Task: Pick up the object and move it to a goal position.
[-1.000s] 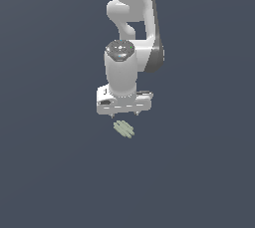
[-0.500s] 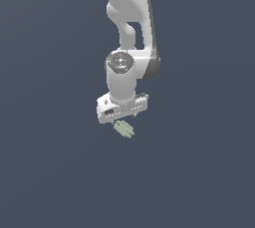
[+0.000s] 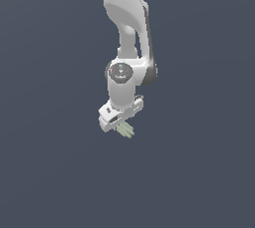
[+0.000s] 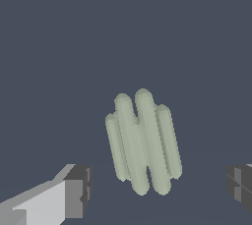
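The small pale green ridged object (image 4: 142, 141), several short rods joined side by side, lies on the dark grey floor (image 3: 199, 172) between the spread fingers of the white robot gripper (image 3: 121, 123), which grips nothing

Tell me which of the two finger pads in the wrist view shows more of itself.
The finger pad on the white finger: its dark block shows whole. The other finger pad is cut by the picture's edge. The pale green object lies between them, untouched.
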